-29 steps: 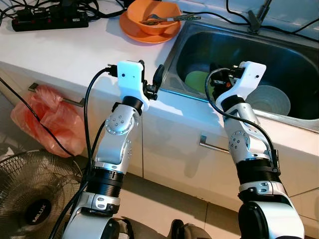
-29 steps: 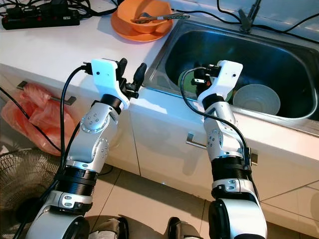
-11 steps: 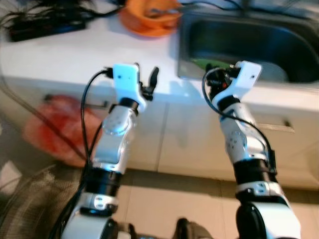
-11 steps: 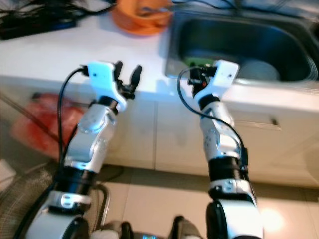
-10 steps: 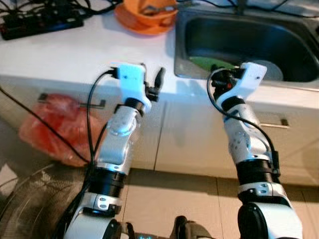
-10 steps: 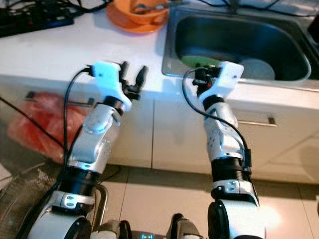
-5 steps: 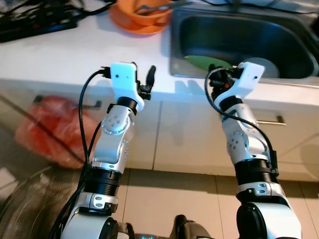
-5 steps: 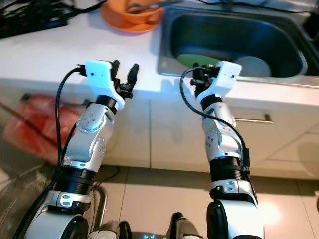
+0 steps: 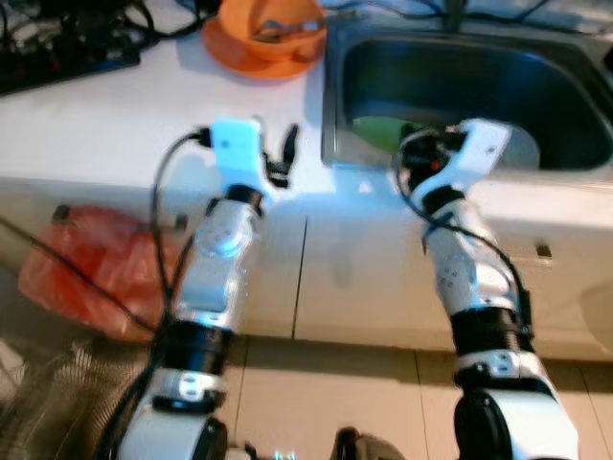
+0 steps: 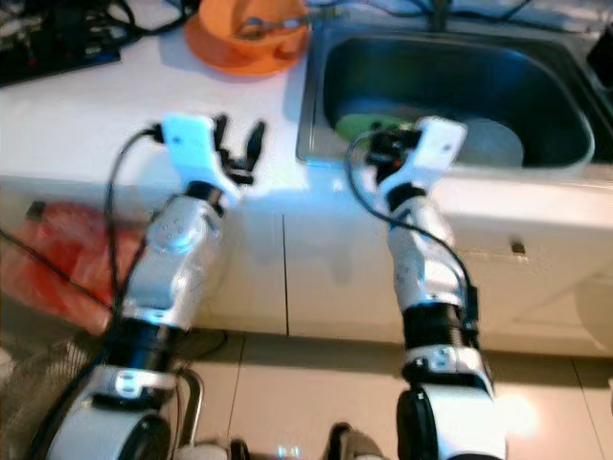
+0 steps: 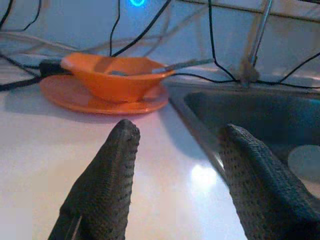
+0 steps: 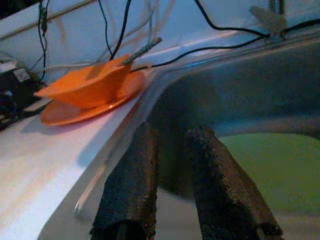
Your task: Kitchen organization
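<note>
Held the left pincer up just over the white counter, near its front edge, with the two black fingers spread wide apart. Pointed it toward the orange bowl, but well short of it.

Held the right pincer over the front rim of the sink, with its fingers close together and just a thin gap between them.

Saw the orange bowl sitting on an orange plate at the back of the counter, just beside the left back corner of the sink. Saw a metal spoon lying in the bowl, with the handle sticking out over the rim toward the sink.

Found a green plate down in the sink, just past the right pincer, and a pale bowl beside it on the right.

Spotted a black power strip with black cables at the back left of the counter, well apart from the left pincer.

Under the counter, saw white cupboard doors and a red plastic bag to the left of them, hanging from a cupboard handle. Made out pale floor tiles below the doors. Could not see small things well in the head views, with all that blur.
</note>
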Motion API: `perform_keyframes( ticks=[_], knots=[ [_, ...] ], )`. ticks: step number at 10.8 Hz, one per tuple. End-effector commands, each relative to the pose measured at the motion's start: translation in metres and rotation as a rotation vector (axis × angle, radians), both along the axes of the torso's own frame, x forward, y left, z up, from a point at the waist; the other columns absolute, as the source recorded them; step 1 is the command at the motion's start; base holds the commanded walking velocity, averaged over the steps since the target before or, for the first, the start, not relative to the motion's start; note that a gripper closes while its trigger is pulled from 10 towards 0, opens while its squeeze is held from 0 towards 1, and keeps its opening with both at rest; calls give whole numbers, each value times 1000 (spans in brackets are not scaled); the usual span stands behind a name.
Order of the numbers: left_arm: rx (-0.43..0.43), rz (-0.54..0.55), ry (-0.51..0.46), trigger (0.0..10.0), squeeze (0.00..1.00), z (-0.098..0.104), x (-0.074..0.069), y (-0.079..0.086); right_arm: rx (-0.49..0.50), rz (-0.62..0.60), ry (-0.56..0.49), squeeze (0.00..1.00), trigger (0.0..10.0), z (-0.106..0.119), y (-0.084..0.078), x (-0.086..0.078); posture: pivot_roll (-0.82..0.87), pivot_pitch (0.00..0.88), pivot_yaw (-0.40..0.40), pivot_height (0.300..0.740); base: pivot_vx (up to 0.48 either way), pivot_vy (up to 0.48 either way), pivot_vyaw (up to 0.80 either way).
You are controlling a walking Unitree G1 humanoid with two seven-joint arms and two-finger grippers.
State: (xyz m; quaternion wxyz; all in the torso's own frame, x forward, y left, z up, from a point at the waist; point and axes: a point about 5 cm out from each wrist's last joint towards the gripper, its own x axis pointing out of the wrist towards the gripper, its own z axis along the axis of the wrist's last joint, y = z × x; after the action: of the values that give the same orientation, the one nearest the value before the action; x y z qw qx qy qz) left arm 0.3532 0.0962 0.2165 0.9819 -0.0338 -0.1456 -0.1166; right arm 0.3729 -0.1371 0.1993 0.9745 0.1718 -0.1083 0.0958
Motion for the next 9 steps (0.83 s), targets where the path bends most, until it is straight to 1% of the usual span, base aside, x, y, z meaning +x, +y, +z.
perform_keyframes(
  ticks=[1,9],
  knots=[
    [0,-21,-10,10000,0,2,-2,-8,-2,-20,4,0,10000,-2,-7,-1,43,174,-35,740,285,0,0],
    [6,-33,-18,10000,0,5,-2,-8,11,-23,0,0,10000,-2,-6,-1,44,167,-33,740,284,0,0]
  ],
)
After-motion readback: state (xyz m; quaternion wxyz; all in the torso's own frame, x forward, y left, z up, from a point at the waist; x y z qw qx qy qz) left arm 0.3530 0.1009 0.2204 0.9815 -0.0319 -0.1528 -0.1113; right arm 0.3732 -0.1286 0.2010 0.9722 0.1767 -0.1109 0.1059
